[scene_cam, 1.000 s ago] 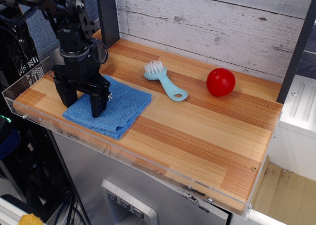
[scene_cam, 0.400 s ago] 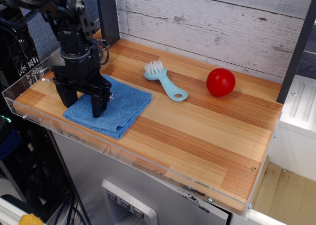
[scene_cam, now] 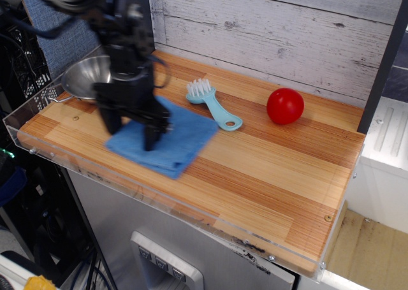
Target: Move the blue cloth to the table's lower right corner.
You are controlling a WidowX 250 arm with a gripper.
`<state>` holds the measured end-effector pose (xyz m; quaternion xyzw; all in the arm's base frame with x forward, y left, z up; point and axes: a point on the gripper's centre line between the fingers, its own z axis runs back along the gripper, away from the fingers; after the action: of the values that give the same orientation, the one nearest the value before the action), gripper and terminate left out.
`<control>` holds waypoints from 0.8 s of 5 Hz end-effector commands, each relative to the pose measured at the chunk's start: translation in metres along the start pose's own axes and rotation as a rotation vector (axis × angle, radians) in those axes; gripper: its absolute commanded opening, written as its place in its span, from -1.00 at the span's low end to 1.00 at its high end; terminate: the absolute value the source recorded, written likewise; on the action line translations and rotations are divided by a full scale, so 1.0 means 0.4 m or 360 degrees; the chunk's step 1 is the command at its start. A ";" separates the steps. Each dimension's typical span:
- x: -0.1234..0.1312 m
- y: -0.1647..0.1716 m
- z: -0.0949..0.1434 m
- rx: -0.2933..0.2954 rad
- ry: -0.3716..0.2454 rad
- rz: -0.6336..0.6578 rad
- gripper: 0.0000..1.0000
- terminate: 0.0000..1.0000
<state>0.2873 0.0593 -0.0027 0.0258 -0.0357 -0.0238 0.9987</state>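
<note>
The blue cloth [scene_cam: 182, 140] lies flat on the table [scene_cam: 268, 169], left of centre near the front rim, and looks motion-blurred. My gripper [scene_cam: 131, 130] stands upright on the cloth's left half. Its two black fingers [scene_cam: 150, 137] are set apart and press down on the fabric, with no fold showing between them. The fingers hide part of the cloth.
A steel bowl [scene_cam: 86, 78] sits at the far left corner behind the gripper. A light-blue brush [scene_cam: 213, 105] lies just beyond the cloth's far right corner. A red ball [scene_cam: 285, 105] sits near the back wall. A clear acrylic rim [scene_cam: 159, 204] edges the front.
The gripper has moved right along the table. The blue cloth has slid right with it, and the arm now hides less of the steel bowl behind. The brush and ball have not moved.
</note>
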 end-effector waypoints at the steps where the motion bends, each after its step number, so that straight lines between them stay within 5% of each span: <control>1: -0.148 -0.274 -0.138 -0.0089 0.0360 -0.0184 1.00 -1.00; 4: -0.270 -0.389 -0.057 -0.0014 0.0383 -0.0158 1.00 -1.00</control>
<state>0.2456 -0.1022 -0.0052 -0.0198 -0.0394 -0.0393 0.9983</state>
